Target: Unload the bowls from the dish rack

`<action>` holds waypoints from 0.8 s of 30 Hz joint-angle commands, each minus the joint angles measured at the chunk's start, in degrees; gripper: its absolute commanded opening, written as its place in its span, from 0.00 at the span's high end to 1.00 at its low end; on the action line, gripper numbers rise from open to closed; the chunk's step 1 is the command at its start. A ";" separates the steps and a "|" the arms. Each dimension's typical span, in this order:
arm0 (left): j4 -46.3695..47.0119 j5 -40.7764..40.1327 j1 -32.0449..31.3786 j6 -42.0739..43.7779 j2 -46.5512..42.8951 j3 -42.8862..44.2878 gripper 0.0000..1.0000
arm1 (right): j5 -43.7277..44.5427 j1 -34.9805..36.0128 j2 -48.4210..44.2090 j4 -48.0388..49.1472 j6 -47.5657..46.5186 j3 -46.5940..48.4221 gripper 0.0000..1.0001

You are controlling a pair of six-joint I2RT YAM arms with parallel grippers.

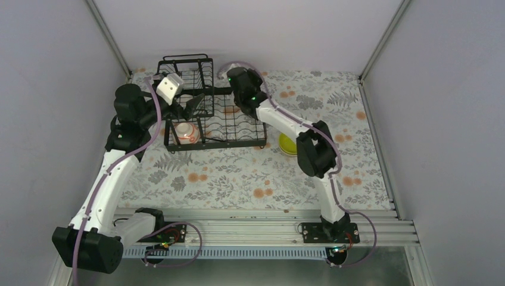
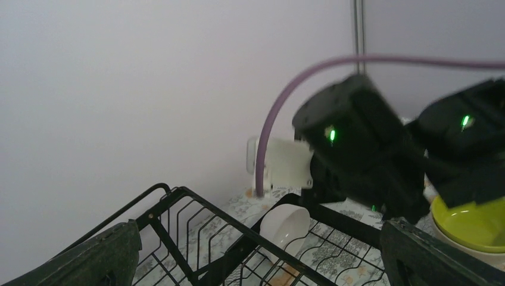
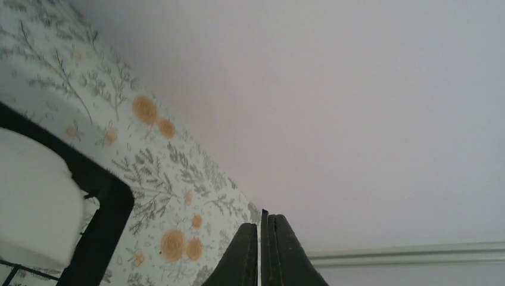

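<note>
The black wire dish rack stands at the back left of the table. The white bowl with red-orange pattern sits in its near-left corner. My left gripper hovers open over the rack's left part, just behind that bowl. In the left wrist view its fingers are wide apart, and the plain white bowl leans on its side in the rack ahead. The pale green bowl sits in a white bowl right of the rack, also in the left wrist view. My right gripper is shut and empty, pointing at the back wall.
The rack's taller basket section rises at the back. The right arm's wrist hangs over the rack's far right corner. Grey walls close in the table at the back and on both sides. A floral cloth covers the table.
</note>
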 commanded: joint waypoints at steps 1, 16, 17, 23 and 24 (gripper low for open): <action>2.18 1.76 0.37 -0.50 -1.07 -0.27 0.00 | -10.21 -2.47 -4.59 -13.47 8.54 4.87 0.93; 2.36 2.02 0.52 -0.48 -1.50 -0.51 0.00 | -33.48 -8.55 -8.56 -19.90 9.38 -3.02 0.36; 2.34 1.92 0.47 -0.43 -1.58 -0.59 0.00 | -34.35 -8.58 -8.50 -19.18 9.44 -3.47 0.36; 3.03 1.79 0.70 -0.22 -2.19 -1.53 0.00 | -39.60 -8.23 -6.88 -18.19 10.15 -3.06 0.34; 3.04 1.80 0.72 -0.21 -2.13 -1.66 0.00 | -39.81 -8.18 -6.10 -18.86 10.20 -2.40 0.34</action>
